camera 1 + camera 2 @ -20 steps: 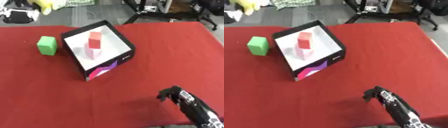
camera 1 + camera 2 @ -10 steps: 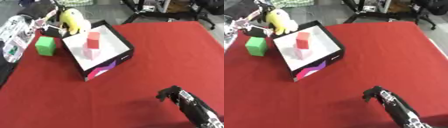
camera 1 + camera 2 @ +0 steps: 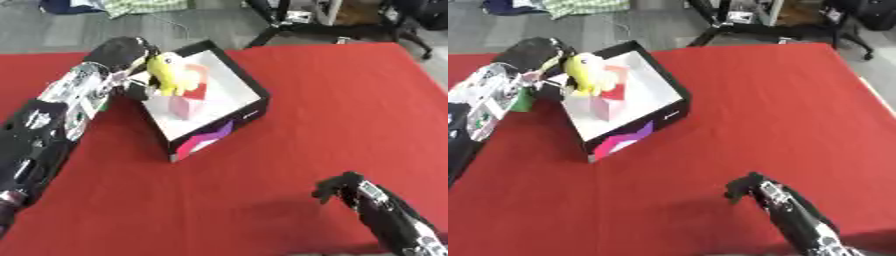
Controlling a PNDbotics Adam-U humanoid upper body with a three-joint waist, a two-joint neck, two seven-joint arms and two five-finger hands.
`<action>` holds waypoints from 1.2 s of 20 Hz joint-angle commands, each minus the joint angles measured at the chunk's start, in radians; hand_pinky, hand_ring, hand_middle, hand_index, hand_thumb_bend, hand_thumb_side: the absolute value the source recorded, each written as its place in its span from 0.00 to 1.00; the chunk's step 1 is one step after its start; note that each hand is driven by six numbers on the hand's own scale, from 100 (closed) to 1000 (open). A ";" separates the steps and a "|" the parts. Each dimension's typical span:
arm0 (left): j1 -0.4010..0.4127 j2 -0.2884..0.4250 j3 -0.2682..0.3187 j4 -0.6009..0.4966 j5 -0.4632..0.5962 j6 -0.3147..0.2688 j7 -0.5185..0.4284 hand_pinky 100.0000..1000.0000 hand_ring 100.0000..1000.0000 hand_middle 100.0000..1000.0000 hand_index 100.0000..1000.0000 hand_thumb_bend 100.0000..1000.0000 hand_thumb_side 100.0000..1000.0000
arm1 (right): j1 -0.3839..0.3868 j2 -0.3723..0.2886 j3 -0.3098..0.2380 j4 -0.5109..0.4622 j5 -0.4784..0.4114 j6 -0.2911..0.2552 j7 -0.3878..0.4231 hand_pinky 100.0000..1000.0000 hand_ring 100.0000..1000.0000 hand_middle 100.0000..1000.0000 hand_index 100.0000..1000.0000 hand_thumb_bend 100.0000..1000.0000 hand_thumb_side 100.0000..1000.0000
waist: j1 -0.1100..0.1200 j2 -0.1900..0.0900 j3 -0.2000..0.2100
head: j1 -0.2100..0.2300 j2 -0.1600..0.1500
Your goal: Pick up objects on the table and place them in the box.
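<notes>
Resting my right hand low near the bottom edge with fingers curled on nothing, I reach my left hand over the red table, clamped on a yellow toy hanging upright above the box.

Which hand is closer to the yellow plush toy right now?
Left. The left hand holds the yellow plush toy over the black box with the white inside. The right hand sits curled near the lower right, far across the red tablecloth.
</notes>
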 commanded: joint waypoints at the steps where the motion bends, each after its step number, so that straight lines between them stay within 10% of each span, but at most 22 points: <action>1: -0.031 0.005 -0.001 -0.010 -0.019 0.021 0.027 0.77 0.70 0.76 0.92 0.26 0.67 | -0.005 -0.009 0.001 -0.009 -0.005 -0.002 0.005 1.00 0.72 0.46 0.67 0.00 1.00 | 0.001 -0.009 -0.002 | -0.002 -0.002; 3: -0.033 0.006 0.000 -0.010 -0.022 0.033 0.033 0.83 0.78 0.85 0.97 0.44 0.99 | -0.005 -0.009 0.001 -0.009 -0.005 -0.002 0.005 1.00 0.72 0.46 0.67 0.00 1.00 | 0.001 -0.010 -0.003 | -0.002 -0.002; 10: -0.027 0.012 -0.001 0.002 -0.031 0.053 -0.044 0.86 0.83 0.91 1.00 0.51 1.00 | -0.005 -0.009 0.001 -0.008 -0.006 -0.001 0.006 1.00 0.72 0.46 0.67 0.00 1.00 | 0.002 -0.011 -0.003 | -0.003 -0.002; 18: -0.013 0.085 0.034 -0.107 0.083 0.112 0.005 0.83 0.78 0.84 0.97 0.40 1.00 | -0.005 -0.009 -0.002 -0.008 -0.005 -0.001 0.002 1.00 0.72 0.46 0.67 0.00 1.00 | 0.004 -0.012 -0.002 | -0.007 -0.002; 20: -0.008 0.126 0.060 -0.135 0.134 0.140 0.010 0.82 0.75 0.82 0.96 0.13 0.96 | -0.004 -0.009 -0.004 -0.008 -0.004 0.000 0.001 1.00 0.72 0.46 0.67 0.00 1.00 | 0.005 -0.014 0.002 | -0.010 -0.002; 24: 0.007 0.210 0.100 -0.157 0.220 0.202 -0.031 0.82 0.76 0.82 0.96 0.06 0.88 | -0.002 -0.011 -0.004 -0.007 -0.003 0.000 0.000 1.00 0.72 0.46 0.67 0.00 1.00 | 0.008 -0.017 0.004 | -0.011 -0.002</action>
